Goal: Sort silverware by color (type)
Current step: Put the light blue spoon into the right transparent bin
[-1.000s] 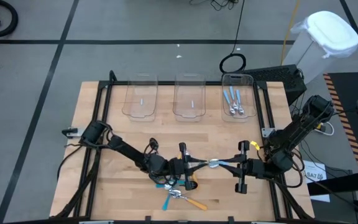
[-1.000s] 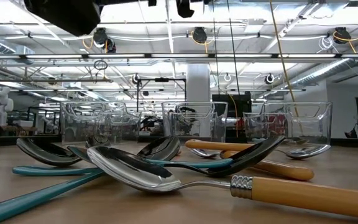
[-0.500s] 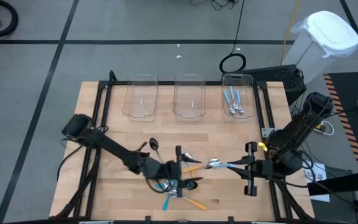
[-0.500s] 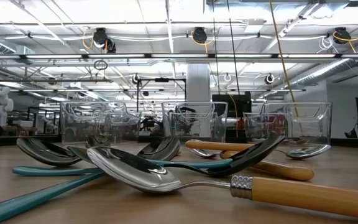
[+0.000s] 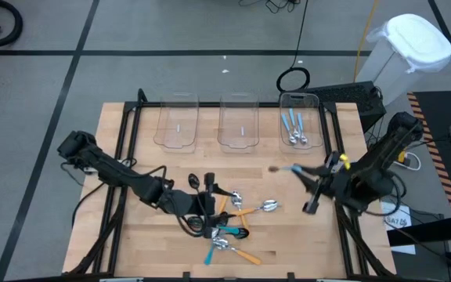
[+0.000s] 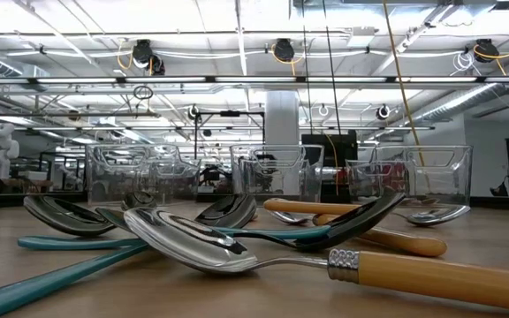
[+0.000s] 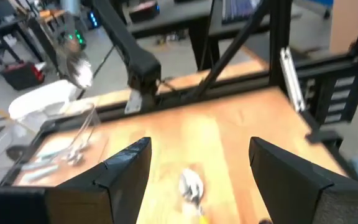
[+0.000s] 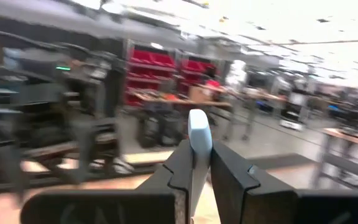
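Between the fingers of the right pincer [image 8: 201, 171], raised over the right side of the counter [image 5: 131, 141], a light-blue-handled spoon [image 5: 286, 168] is clamped by its handle end; in the high view its shaft and bowl reach out ahead of the pincer toward the middle of the counter. Beyond that pincer, at the far edge, the right bin [image 5: 298, 125] of three clear ones already holds a few light-blue spoons [image 5: 294, 128], while the middle bin [image 5: 238, 123] and the left bin [image 5: 178, 123] next to it look bare of spoons. The left pincer [image 5: 208, 205] stands with its fingers spread wide and gripping nothing, high over the near middle of the counter. Below it and just ahead of its tips lies the pile of spoons [image 5: 229, 231]: teal handles with black bowls, and orange handles with shiny silver bowls. One silver-bowled spoon [image 7: 191, 185] shows on the wood between the two spread fingers in the left wrist view. From counter height, an orange-handled spoon [image 6: 325, 261] lies nearest, crossed behind by a teal-handled spoon [image 6: 299, 231].
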You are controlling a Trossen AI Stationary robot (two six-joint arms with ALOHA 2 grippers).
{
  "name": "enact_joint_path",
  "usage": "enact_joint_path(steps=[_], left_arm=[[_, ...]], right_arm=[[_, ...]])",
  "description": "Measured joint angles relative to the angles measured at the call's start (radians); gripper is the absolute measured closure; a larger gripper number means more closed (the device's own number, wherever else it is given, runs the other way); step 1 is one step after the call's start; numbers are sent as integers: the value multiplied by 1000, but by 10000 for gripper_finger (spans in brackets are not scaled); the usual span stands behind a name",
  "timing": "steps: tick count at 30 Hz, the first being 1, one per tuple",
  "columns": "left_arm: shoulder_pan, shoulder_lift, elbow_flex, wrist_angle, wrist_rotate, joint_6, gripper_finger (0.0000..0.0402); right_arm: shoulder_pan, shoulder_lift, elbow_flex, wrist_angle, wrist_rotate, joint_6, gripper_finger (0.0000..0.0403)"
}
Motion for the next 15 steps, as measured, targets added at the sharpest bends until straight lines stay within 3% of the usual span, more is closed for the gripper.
enact_joint_path(steps=[15], left_arm=[[61, 0, 0, -58, 11, -37, 133]], right_arm=[[-191, -189, 241, -576, 38, 167, 371]])
